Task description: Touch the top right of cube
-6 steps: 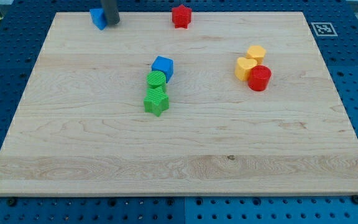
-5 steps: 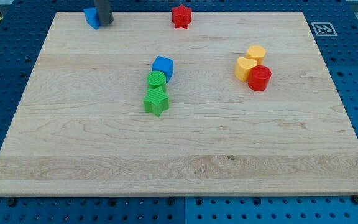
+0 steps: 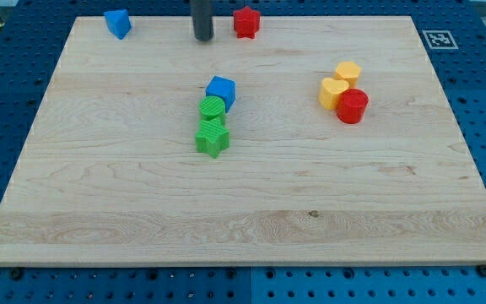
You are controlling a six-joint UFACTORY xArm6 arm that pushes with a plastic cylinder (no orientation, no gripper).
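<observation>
The blue cube (image 3: 221, 89) sits near the board's middle, touching a green cylinder (image 3: 213, 108) just below it. My tip (image 3: 202, 37) is near the view's top edge of the board, above the cube and slightly to its left, well apart from it. The dark rod rises out of the view's top. A red star (image 3: 245, 22) lies just right of the tip.
A green star (image 3: 213, 137) lies below the green cylinder. A blue triangular block (image 3: 117, 23) sits at the top left. At the right, two yellow blocks (image 3: 334, 91), (image 3: 348, 72) and a red cylinder (image 3: 353, 105) are clustered. A marker tag (image 3: 436, 39) is at the top right.
My tip has moved right along the top edge, from beside the blue triangular block to near the red star. The blue triangular block has shifted left, to the top left corner.
</observation>
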